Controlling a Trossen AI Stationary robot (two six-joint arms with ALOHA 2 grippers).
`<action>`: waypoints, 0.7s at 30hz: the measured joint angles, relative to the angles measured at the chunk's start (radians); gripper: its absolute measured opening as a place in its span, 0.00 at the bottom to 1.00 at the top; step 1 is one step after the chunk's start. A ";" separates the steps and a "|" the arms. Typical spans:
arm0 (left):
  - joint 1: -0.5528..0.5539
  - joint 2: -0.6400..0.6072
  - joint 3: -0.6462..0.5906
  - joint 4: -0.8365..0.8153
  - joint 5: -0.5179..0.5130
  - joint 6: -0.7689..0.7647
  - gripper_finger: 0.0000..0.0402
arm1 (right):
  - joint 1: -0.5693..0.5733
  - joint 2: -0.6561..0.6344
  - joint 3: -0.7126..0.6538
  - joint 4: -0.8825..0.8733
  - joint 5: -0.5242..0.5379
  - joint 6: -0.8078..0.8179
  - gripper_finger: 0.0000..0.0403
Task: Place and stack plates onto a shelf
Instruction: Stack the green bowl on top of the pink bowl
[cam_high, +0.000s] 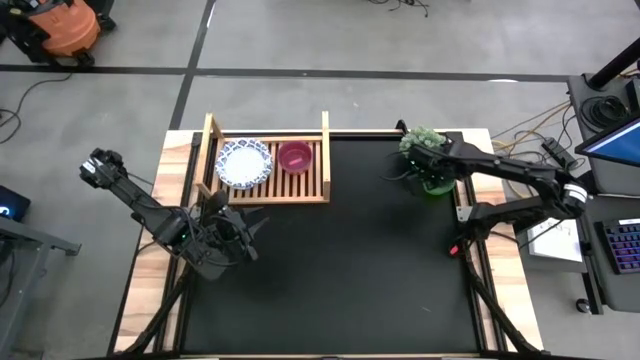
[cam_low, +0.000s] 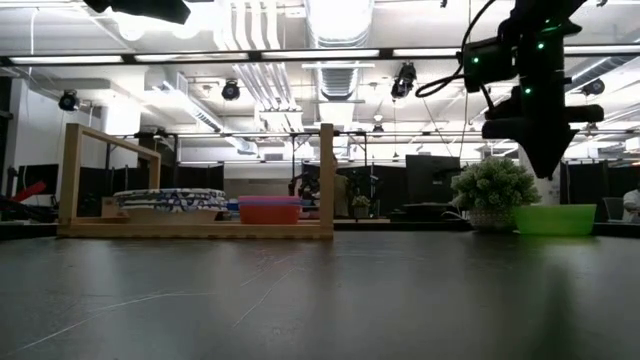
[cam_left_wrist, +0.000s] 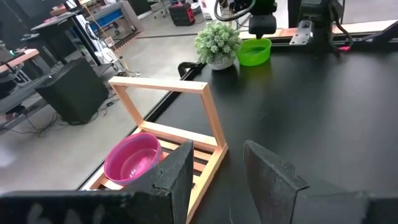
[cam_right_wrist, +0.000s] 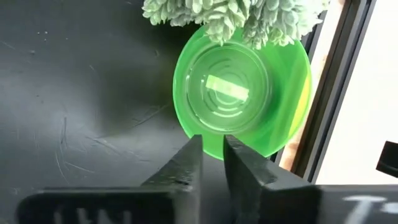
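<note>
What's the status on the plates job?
Left gripper open, empty, near the shelf. Right gripper nearly closed, empty, above green bowl by the plant. Plates stacked on shelf beside pink bowl.

In the low view the count of the plates (cam_low: 170, 200) stacked on the shelf (cam_low: 200, 229) could not be told, its near rail hiding their undersides. From above, the right end effector (cam_high: 408, 168) covered part of the green bowl (cam_high: 437, 186). The left wrist view cut off the shelf's left end, plates included.
</note>
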 joint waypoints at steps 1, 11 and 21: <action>0.000 0.000 0.000 -0.003 0.000 0.000 0.31 | 0.000 0.009 0.002 0.000 0.000 0.000 0.18; 0.000 0.003 0.000 -0.022 0.000 0.000 0.31 | -0.006 0.114 0.005 0.057 0.010 -0.004 0.41; 0.000 0.006 -0.001 -0.023 0.001 -0.003 0.31 | -0.010 0.291 0.004 0.171 0.010 -0.055 0.39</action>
